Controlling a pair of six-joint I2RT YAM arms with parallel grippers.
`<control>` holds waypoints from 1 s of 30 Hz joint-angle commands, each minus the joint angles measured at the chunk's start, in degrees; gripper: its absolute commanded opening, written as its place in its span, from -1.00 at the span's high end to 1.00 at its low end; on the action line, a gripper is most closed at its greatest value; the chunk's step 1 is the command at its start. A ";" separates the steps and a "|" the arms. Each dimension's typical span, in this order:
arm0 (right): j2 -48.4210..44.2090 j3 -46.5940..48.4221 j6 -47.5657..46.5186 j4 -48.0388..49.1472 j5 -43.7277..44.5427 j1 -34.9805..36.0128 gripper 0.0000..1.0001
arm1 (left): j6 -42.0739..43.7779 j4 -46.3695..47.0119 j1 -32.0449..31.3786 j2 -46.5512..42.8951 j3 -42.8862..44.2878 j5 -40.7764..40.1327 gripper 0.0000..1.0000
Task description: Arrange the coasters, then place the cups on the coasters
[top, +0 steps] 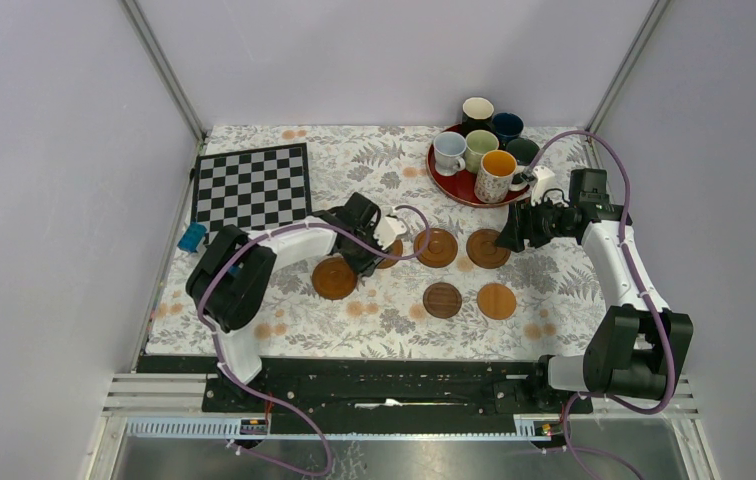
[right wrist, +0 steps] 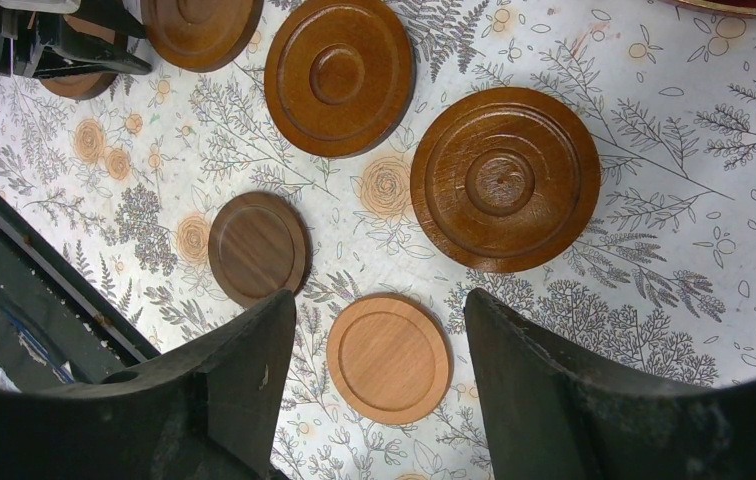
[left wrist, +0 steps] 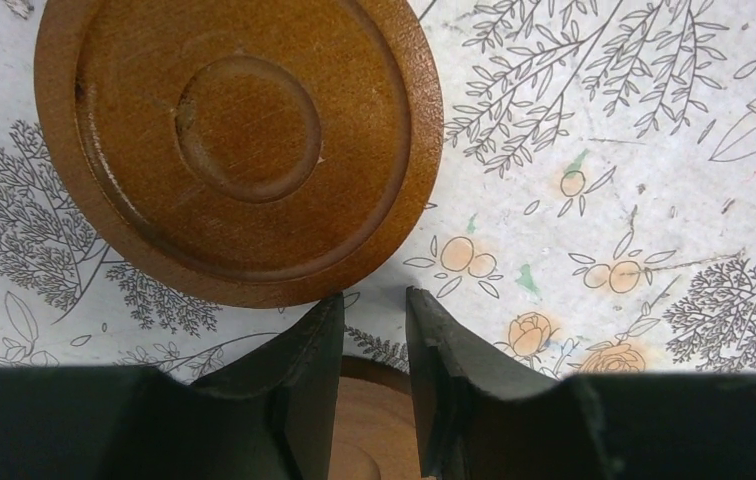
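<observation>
1. I count six round wooden coasters (top: 436, 247); one is partly hidden in the overhead view.
2. I count six handled mugs (top: 497, 175), no two the same colour.
3. I see one red tray (top: 451, 186).
4. I see one checkerboard (top: 252, 187).
5. I see one small blue object (top: 192, 237).
6. I see two arms (top: 294, 238).

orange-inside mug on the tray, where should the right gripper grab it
Pinch the near side of its rim from above: the mug stands upright at the tray's front edge, other mugs crowd behind, and the open right gripper is closest.
</observation>
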 commanded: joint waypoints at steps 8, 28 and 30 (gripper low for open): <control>-0.86 -0.12 -0.34 0.02 -1.33 -0.40 -0.40 | 0.49 -4.13 0.61 -6.25 1.65 2.70 0.18; -0.03 0.11 -0.53 -0.72 -1.92 -0.40 -0.41 | 10.72 -8.96 18.15 -9.85 -2.47 4.90 -0.15; 0.02 0.07 -0.51 -0.60 -1.84 -0.35 -0.41 | 11.65 -8.19 18.38 -9.32 -3.66 4.13 -0.17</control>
